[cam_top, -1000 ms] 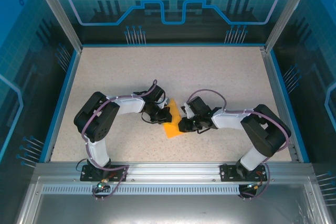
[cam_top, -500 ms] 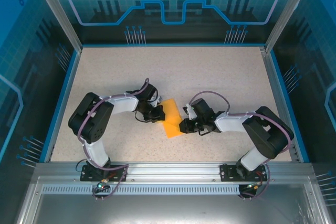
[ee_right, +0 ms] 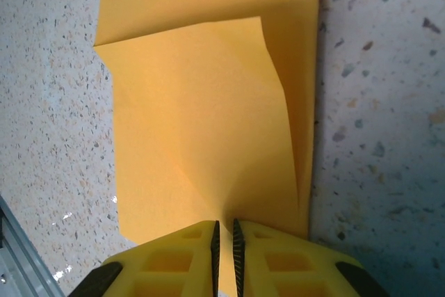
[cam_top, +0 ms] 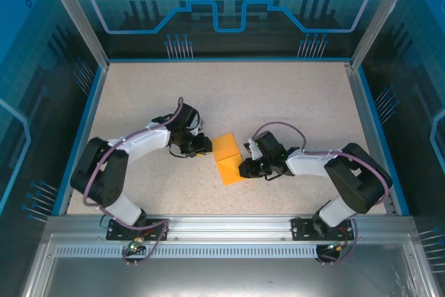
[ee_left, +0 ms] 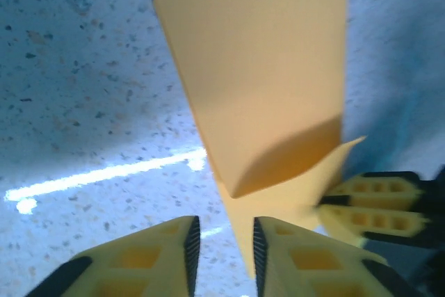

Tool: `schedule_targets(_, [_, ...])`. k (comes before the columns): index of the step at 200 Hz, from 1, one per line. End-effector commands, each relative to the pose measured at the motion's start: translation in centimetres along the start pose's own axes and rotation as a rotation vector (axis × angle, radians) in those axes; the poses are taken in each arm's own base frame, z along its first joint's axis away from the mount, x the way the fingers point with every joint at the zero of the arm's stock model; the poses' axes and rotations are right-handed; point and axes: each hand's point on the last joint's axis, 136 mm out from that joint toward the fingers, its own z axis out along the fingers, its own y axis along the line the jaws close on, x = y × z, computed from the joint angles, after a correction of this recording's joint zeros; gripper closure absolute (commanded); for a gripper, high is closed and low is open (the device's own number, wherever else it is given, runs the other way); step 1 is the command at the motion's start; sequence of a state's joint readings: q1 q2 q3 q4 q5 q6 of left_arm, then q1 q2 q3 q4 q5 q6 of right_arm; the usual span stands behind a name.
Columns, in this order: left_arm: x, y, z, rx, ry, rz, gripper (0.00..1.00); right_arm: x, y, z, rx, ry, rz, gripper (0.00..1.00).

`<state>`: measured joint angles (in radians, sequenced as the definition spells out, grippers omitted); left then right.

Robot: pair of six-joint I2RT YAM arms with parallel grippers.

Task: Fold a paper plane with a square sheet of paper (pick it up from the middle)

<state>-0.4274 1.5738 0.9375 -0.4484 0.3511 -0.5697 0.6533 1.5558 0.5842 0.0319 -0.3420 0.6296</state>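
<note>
Right claw point(ee_right: 224, 231) pressing on edge of orange paper sheet point(ee_right: 201, 116), its fingers slightly apart. Creased sheet spreads ahead of this claw on speckled table point(cam_top: 292, 95), one flap lifted. Beyond sheet, left claw point(ee_left: 221, 241) faces its opposite side, fingers parted, released, raised clear of sheet.

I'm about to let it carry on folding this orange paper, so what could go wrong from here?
1. The right tool presses on the paper at one edge; pulling may drag or tear it.
2. The left tool is open and clear of the paper; closing there would grip no paper.
3. The upper flap stands raised, so the crease may spring open.
</note>
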Motion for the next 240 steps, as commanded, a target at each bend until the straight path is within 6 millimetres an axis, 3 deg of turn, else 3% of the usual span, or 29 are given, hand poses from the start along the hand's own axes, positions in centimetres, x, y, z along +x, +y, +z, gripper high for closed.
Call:
schedule_targets(1, [1.8, 0.1, -0.1, -0.004, 0.017, -0.072, 0.62, 1.2, -0.4, -0.4, 0.01, 0.055, 0.057, 0.83])
schedule_targets(43, [3.5, -2.1, 1.6, 0.08, -0.011, -0.117, 0.59, -0.3, 1.2, -1.6, -0.018, 0.008, 0.028, 0.83])
schedule_targets(100, [4.3, -2.3, 4.7, 0.112, -0.048, -0.165, 0.58, -2.8, 2.1, -2.2, -0.055, -0.038, 0.016, 0.8])
schedule_targets(160, [4.6, -1.6, 6.5, 0.112, -0.05, -0.178, 0.58, -3.7, 0.6, -1.2, -0.024, -0.038, 0.029, 0.8])
schedule_targets(240, [3.8, -2.1, 6.7, 0.13, -0.077, -0.172, 0.59, -2.4, -1.5, 0.0, 0.035, -0.002, 0.05, 0.81])
